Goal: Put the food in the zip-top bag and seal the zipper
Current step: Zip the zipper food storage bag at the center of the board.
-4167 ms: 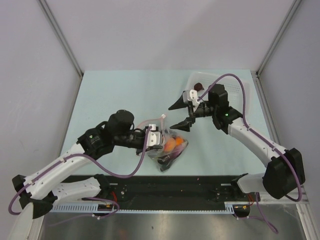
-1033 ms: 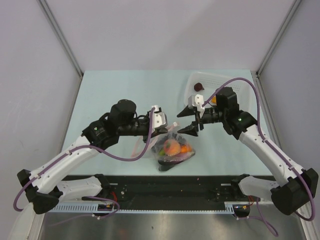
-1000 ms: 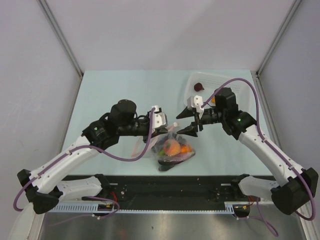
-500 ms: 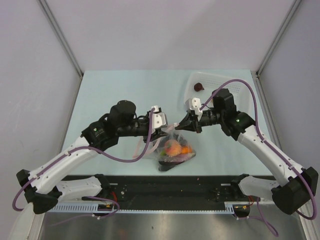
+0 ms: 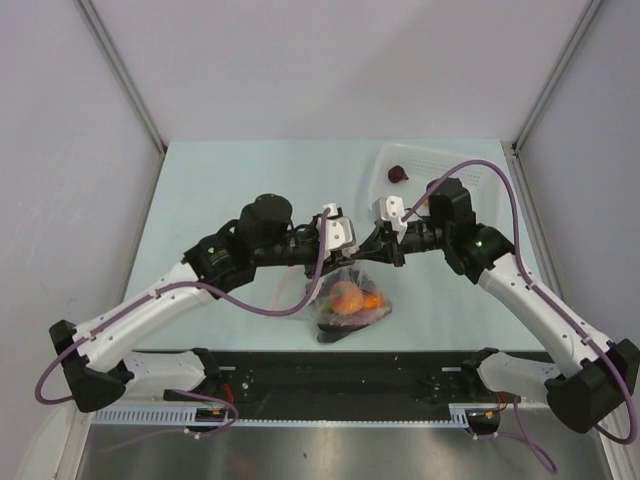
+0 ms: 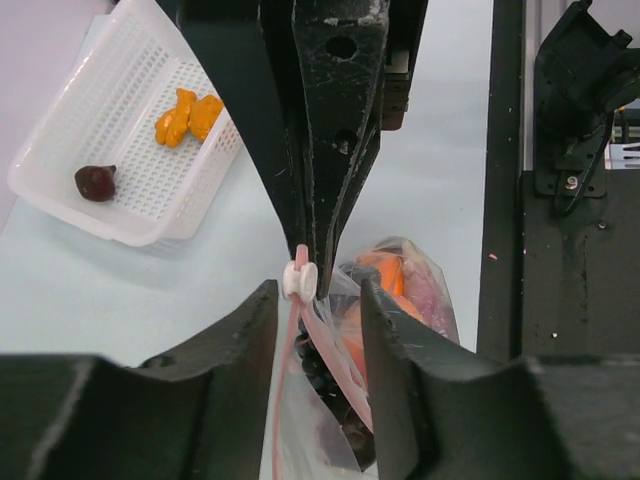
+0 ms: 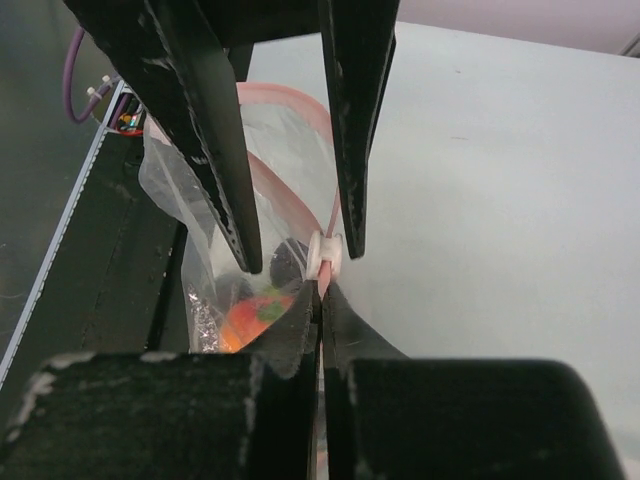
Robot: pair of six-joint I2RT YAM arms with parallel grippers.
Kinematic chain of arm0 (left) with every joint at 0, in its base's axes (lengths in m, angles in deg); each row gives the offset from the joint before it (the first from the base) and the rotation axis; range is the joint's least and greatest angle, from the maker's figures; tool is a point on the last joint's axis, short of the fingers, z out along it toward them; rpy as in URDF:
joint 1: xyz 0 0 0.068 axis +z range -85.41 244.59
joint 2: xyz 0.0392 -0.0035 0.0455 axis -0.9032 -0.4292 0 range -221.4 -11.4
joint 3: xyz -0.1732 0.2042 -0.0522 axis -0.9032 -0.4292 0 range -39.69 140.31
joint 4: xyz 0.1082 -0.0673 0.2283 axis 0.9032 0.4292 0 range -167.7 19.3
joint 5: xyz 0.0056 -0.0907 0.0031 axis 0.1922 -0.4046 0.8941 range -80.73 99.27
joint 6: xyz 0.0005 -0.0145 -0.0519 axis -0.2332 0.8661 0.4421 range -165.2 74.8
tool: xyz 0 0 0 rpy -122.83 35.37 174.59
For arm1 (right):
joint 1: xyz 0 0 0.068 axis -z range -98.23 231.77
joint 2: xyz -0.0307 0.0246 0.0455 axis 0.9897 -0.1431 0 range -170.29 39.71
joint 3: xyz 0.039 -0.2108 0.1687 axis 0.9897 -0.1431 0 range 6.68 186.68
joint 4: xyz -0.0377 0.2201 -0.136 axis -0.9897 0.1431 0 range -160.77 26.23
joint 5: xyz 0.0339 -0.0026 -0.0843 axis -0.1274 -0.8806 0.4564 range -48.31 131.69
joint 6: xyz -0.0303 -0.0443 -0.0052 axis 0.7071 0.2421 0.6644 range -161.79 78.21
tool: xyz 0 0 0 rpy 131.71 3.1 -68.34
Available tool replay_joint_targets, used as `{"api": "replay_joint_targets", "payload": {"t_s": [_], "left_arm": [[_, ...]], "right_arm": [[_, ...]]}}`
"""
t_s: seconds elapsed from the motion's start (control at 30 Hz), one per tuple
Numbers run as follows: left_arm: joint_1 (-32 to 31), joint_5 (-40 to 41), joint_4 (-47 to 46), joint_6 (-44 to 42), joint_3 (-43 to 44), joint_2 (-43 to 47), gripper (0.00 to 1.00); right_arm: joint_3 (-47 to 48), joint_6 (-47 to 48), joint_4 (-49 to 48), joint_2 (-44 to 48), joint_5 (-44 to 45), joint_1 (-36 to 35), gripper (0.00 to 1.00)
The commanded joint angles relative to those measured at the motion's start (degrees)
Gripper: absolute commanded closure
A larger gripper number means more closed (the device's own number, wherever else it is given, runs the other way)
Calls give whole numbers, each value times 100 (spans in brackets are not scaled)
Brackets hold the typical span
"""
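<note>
The clear zip-top bag (image 5: 345, 305) hangs just above the table's near middle, with orange, peach and dark food (image 5: 350, 297) inside. My right gripper (image 7: 322, 290) is shut on the pink zipper (image 6: 296, 330) strip right behind its white slider (image 7: 325, 255). Opposite it, my left gripper (image 6: 318, 290) is open. Its fingers (image 7: 215, 150) straddle the slider (image 6: 299, 280) and the bag's top, and touch neither as far as I can see. Both grippers meet tip to tip above the bag. The bag's mouth still gapes behind the slider.
A white perforated basket (image 5: 440, 165) stands at the back right, under my right arm. It holds a dark red piece (image 6: 96, 182) and orange pieces (image 6: 188, 113). The black base rail (image 5: 330, 375) runs along the near edge.
My right gripper closed on the zipper strip at the slider. My left gripper let go of the bag, opened, and swung right so that it straddles the slider.
</note>
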Motion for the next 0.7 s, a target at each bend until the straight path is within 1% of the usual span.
{"api": "replay_joint_targets", "payload": {"t_s": [0.0,0.03,0.1,0.13,0.2,0.23,0.33,0.5,0.67], "left_arm": [[-51,-43,-236,91,292,-124,63],[-60,-52,-244,100,292,-141,69],[-60,-69,-288,91,274,-142,75],[-60,-69,-306,82,265,-141,80],[-60,-78,-297,91,265,-133,86],[-60,-96,-280,100,248,-124,91],[-60,-70,-78,144,195,-89,96],[-51,115,195,74,-112,139,97],[-34,361,511,-14,-209,351,97]], "right_arm": [[144,-49,-227,219,-82,-35,100],[153,-41,-210,237,-74,-35,100],[153,-32,-210,263,-91,-27,100],[144,-32,-192,272,-91,-35,100],[144,-49,-192,298,-74,-35,100],[153,-50,-201,316,-65,-35,100],[153,-146,-262,395,-12,17,100],[144,-620,-665,491,-12,307,100],[153,-963,-878,562,-30,588,100]]}}
